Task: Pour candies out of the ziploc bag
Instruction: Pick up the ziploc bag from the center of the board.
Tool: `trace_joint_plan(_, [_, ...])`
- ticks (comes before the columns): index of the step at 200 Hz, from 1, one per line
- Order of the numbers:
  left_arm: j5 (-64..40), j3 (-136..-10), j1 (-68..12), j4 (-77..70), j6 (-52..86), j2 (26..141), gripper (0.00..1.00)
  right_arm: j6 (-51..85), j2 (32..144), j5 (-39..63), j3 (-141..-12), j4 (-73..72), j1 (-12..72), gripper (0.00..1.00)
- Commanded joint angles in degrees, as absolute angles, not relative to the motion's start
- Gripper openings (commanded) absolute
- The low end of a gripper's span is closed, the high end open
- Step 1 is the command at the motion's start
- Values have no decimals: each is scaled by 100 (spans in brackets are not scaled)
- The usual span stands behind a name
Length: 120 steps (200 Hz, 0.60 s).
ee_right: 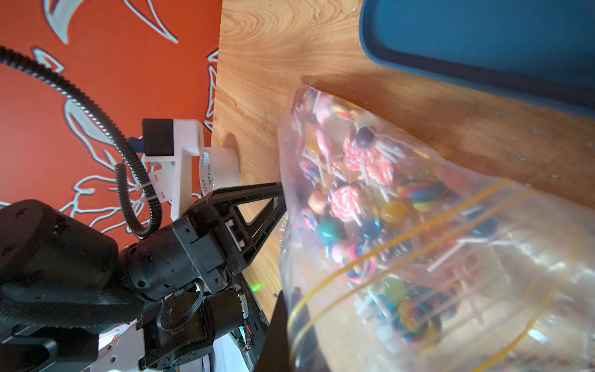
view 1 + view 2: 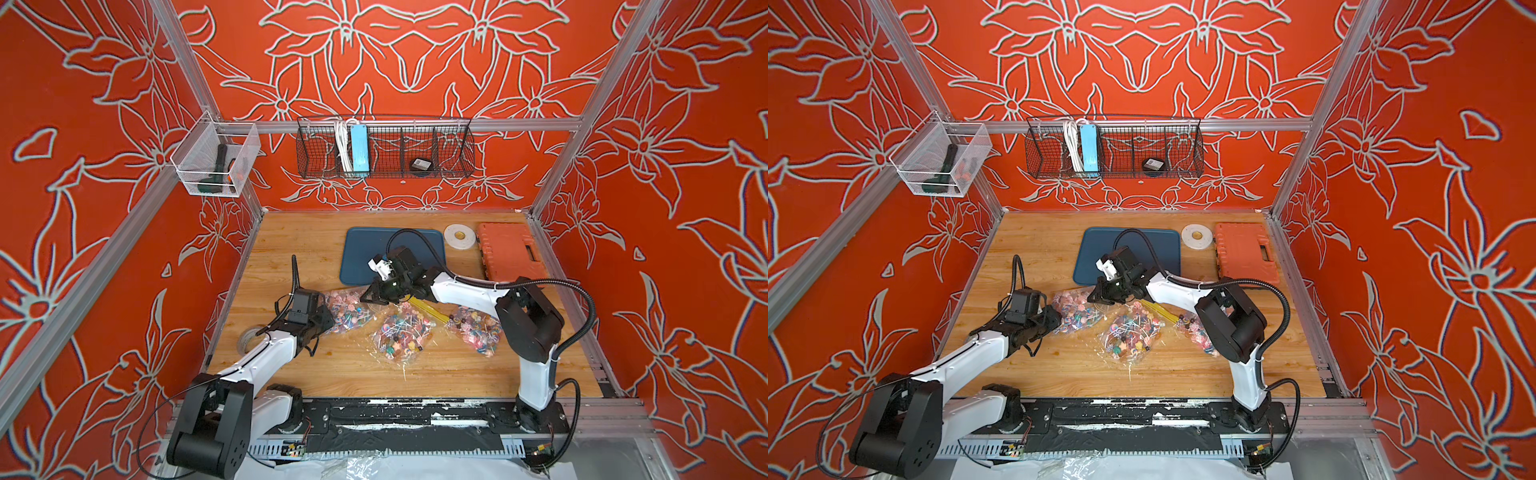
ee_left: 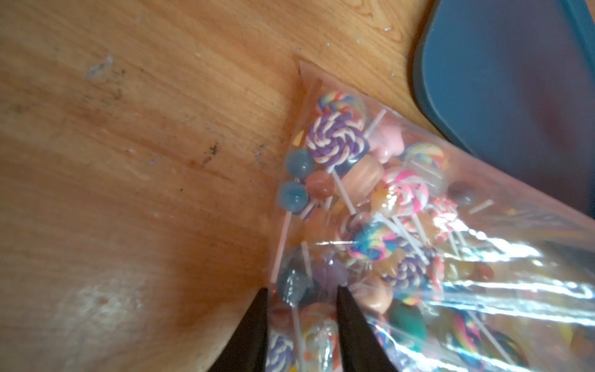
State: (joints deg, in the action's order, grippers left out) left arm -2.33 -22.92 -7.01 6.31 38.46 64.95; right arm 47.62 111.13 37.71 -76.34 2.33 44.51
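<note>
The clear ziploc bag [image 2: 347, 309] [image 2: 1077, 309] lies on the wooden table, full of candies [image 3: 338, 138] [image 1: 344, 199], which are small swirl and round lollipops on white sticks. My left gripper [image 2: 330, 320] [image 2: 1059, 318] [image 3: 302, 290] is at the bag's left edge. Its two black fingers pinch the film with a few lollipops between them. My right gripper [image 2: 365, 296] [image 2: 1092, 296] [image 1: 289, 293] is at the bag's far right end. It is shut on the mouth edge with the yellow zip lines. That end is lifted a little off the table.
Two more candy-filled bags lie to the right, a middle bag [image 2: 399, 336] and a right bag [image 2: 478, 332]. A dark blue tray [image 2: 374, 249] sits just behind the held bag. A tape roll [image 2: 459, 237] and an orange case [image 2: 507, 249] stand at the back right.
</note>
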Motion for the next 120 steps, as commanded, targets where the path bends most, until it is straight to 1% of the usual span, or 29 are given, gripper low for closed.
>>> trace_joint_plan(1, [-272, -2266, -655, 642, 3792, 6352, 29, 4754, 10907, 3753, -7662, 263, 4458, 0])
trace_joint_plan(40, [-261, -2263, -650, 635, 3761, 6385, 13, 4741, 10929, 3759, -7671, 272, 4461, 0])
trace_joint_plan(50, [-272, -2269, -650, 617, 3762, 6435, 7, 4746, 10940, 3762, -7679, 272, 4464, 0])
trace_joint_plan(58, [-289, -2275, -650, 603, 3762, 6463, 4, 4735, 10941, 3762, -7686, 288, 4461, 0])
trace_joint_plan(78, [-308, -2277, -650, 598, 3762, 6502, 0, 4728, 10950, 3765, -7704, 299, 4459, 0])
trace_joint_plan(120, [-298, -2286, -645, 625, 3773, 6456, 0, 4728, 10984, 3762, -7730, 299, 4457, 0])
